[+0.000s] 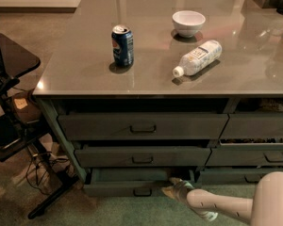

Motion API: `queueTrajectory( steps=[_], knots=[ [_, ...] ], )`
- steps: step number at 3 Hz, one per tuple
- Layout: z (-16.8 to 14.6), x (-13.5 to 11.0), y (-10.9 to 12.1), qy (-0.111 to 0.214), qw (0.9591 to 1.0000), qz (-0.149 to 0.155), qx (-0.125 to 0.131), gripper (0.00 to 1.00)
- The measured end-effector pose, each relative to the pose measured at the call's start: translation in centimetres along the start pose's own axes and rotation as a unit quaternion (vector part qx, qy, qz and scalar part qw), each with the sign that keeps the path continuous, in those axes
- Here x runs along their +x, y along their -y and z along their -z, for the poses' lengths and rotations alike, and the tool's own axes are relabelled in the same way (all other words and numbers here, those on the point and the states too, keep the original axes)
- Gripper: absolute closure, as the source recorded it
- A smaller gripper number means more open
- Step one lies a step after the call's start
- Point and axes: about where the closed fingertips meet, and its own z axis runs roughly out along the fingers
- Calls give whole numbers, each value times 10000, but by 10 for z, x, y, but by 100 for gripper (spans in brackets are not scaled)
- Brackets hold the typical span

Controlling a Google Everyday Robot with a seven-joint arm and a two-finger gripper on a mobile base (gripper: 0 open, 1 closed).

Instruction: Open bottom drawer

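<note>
The bottom drawer is the lowest front of the left stack, dark grey-green with a small dark centre pull. It stands a little way out, and a strip of its green inner tray shows above the front. My gripper is at the right end of this drawer front, just right of the pull, low near the floor. My white arm reaches in from the lower right.
Two taller drawer fronts sit above it, and a neighbouring stack is to the right. On the grey counter stand a blue can, a white bowl and a lying bottle. A black stand with cables is at the left.
</note>
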Motion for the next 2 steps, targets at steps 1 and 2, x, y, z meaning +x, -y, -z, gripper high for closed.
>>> queueTrajectory(
  steps=[1, 2],
  knots=[
    [6, 4, -4, -12, 10000, -37, 13, 100],
    [7, 4, -4, -12, 10000, -37, 13, 100]
  ],
)
